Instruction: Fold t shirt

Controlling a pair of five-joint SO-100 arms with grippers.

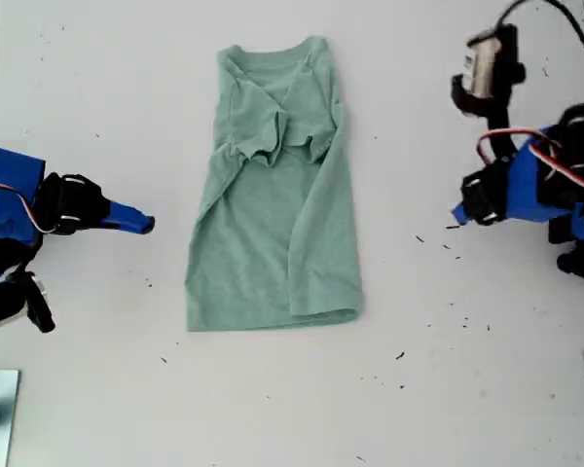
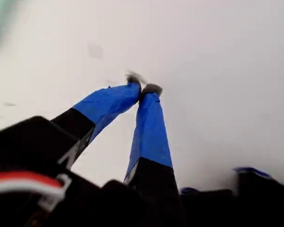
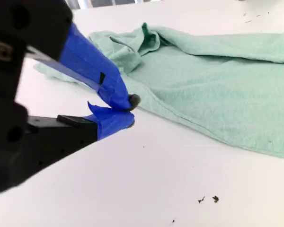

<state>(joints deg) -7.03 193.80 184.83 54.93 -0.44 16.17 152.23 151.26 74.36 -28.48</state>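
Mint-green cotton t shirt [image 1: 273, 243] lies flat on the white table [image 1: 78, 97], roughly mid-scene in the exterior view, neck toward that view's top, hem toward its bottom. Both sleeves are folded in over the chest and bunched there w/ wrinkles; the exterior view's right side of the body is turned in too, leaving a long narrow shape.

My second hand [image 1: 148, 224] sits at the exterior view's left, blue-taped tips pointing at the shirt's side, near the cloth but not touching. Second wrist view: second hand [image 3: 128, 109] has tips pressed together w/ nothing between them, just above the table; shirt edge [image 3: 217, 80] runs close behind.

My first hand [image 1: 457, 212] is at the exterior view's right, well apart from the shirt. First wrist view: first hand [image 2: 144, 87] tips meet, empty, over bare table; only a blurred green patch of shirt [image 2: 0, 19] shows.

Dark specks [image 1: 400, 356] are scattered on the table, mostly toward the exterior view's lower right.
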